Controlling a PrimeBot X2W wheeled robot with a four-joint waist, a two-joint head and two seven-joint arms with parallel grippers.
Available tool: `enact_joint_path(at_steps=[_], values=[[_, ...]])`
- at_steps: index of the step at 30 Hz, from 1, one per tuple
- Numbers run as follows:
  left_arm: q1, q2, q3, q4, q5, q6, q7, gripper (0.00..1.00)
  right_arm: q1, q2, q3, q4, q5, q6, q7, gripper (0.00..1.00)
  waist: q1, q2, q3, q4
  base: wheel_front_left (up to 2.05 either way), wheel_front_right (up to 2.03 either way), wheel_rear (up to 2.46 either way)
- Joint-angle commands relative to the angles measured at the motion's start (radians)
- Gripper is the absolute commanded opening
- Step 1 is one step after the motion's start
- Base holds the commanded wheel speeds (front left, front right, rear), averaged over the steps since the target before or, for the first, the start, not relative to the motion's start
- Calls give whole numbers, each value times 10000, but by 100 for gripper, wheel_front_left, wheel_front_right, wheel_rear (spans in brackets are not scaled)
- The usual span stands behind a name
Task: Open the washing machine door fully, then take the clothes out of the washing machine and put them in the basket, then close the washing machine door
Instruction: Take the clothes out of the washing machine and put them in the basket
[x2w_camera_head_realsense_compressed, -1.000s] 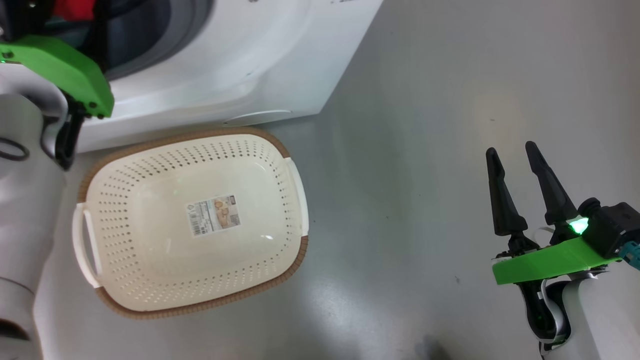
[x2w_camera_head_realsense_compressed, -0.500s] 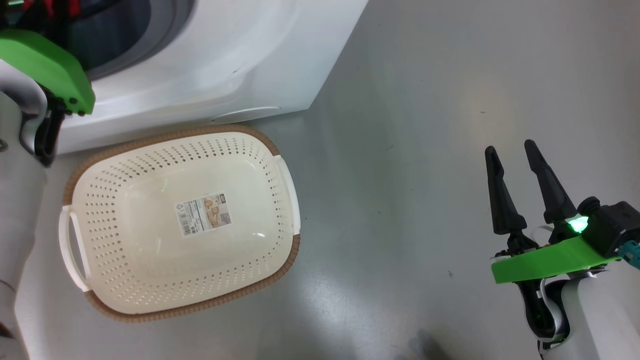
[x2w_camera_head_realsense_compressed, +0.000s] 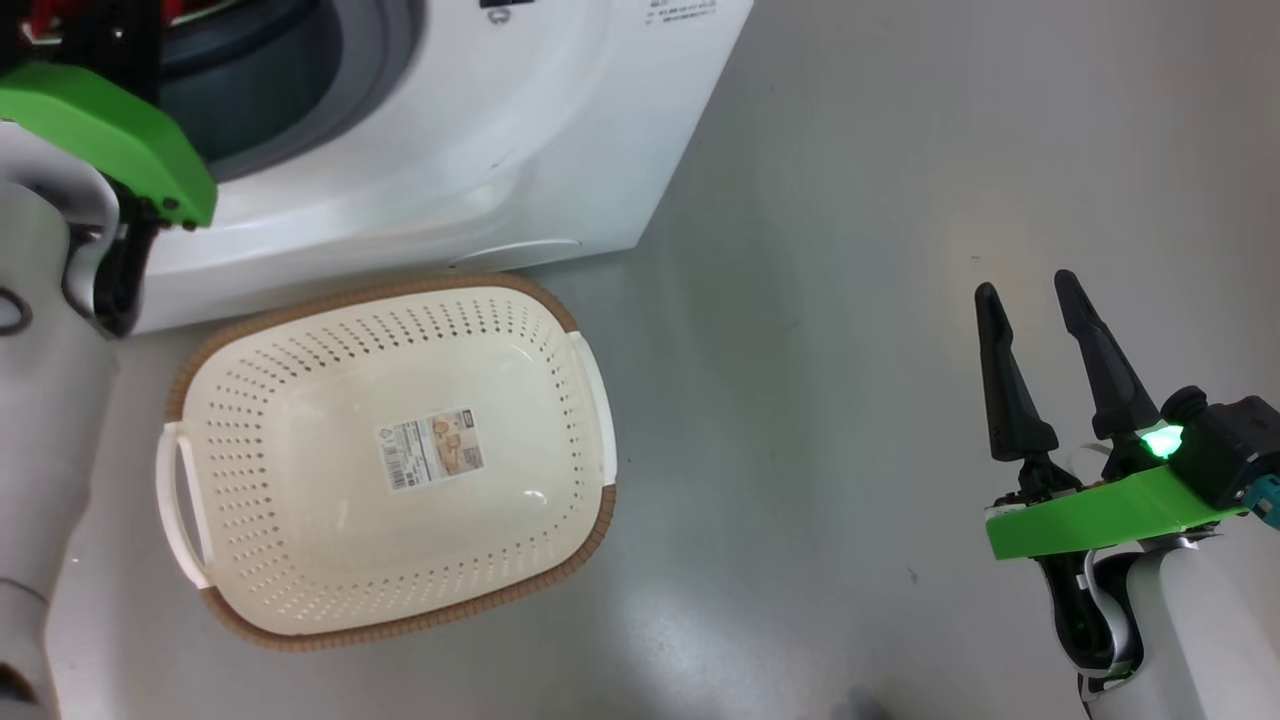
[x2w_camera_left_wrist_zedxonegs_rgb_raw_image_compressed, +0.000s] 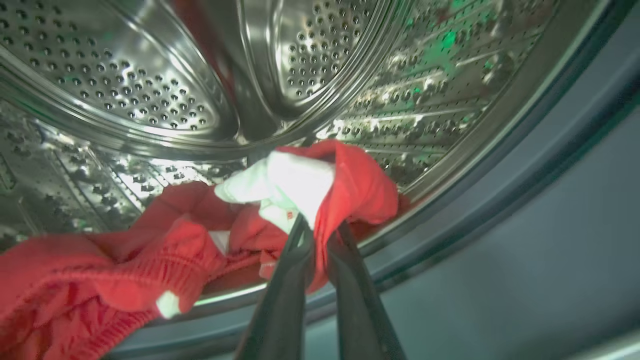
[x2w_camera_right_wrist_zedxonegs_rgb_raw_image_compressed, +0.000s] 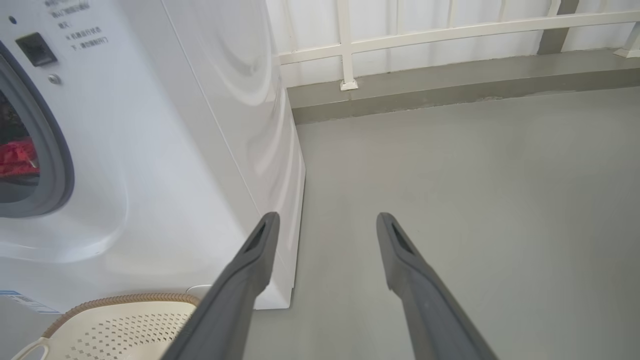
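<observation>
Inside the washing machine's (x2w_camera_head_realsense_compressed: 500, 130) steel drum (x2w_camera_left_wrist_zedxonegs_rgb_raw_image_compressed: 150, 75), my left gripper (x2w_camera_left_wrist_zedxonegs_rgb_raw_image_compressed: 320, 225) is shut on a fold of the red clothes (x2w_camera_left_wrist_zedxonegs_rgb_raw_image_compressed: 360, 185) beside a white patch. More red fabric lies heaped at the drum's lower left. In the head view the left wrist's green mount (x2w_camera_head_realsense_compressed: 100, 130) sits at the drum opening, with its fingers hidden inside. The cream basket (x2w_camera_head_realsense_compressed: 300, 400) stands empty on the floor in front of the machine. Off to the right, my right gripper (x2w_camera_head_realsense_compressed: 1030, 290) hangs open over bare floor. The washing machine door is out of view.
A grey rubber ring (x2w_camera_head_realsense_compressed: 260, 90) frames the drum opening. The basket's rim (x2w_camera_right_wrist_zedxonegs_rgb_raw_image_compressed: 125, 300) and the machine's white front (x2w_camera_right_wrist_zedxonegs_rgb_raw_image_compressed: 175, 125) show in the right wrist view. Behind the machine, a white railing (x2w_camera_right_wrist_zedxonegs_rgb_raw_image_compressed: 450, 30) on a low kerb bounds the grey floor (x2w_camera_head_realsense_compressed: 850, 250).
The whole head picture has shifted a little, so the camera moved. My left jaws have closed on the red fabric. The right arm has stayed where it was, still open.
</observation>
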Motion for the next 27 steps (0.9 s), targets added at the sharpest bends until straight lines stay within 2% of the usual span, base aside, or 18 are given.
enact_joint_path(at_steps=[1,8,18,23,27], values=[[309,465,496,-552,186,105,-114,0,124,-158,141,-206,73,63,-63,100,-1,-1,-250,188,0,0,0],[2004,65,2328,-2594,1230,290,-116,0,386,-234,-25,-147,34,63,-63,100,-1,-1,-848,587,0,0,0],[3940,-842,4662,-4705,2754,54,-117,0,720,-278,-141,-61,9,63,-63,100,-1,-1,-1431,932,0,0,0],[4958,-1360,5410,-5843,3510,-50,-117,0,836,-296,-214,-47,8,63,-63,100,-1,-1,-1602,1107,0,0,0],[5692,-1727,5618,-6727,3810,-80,-118,0,906,-319,-236,-25,11,63,-63,100,-1,-1,-1722,1244,0,0,0]])
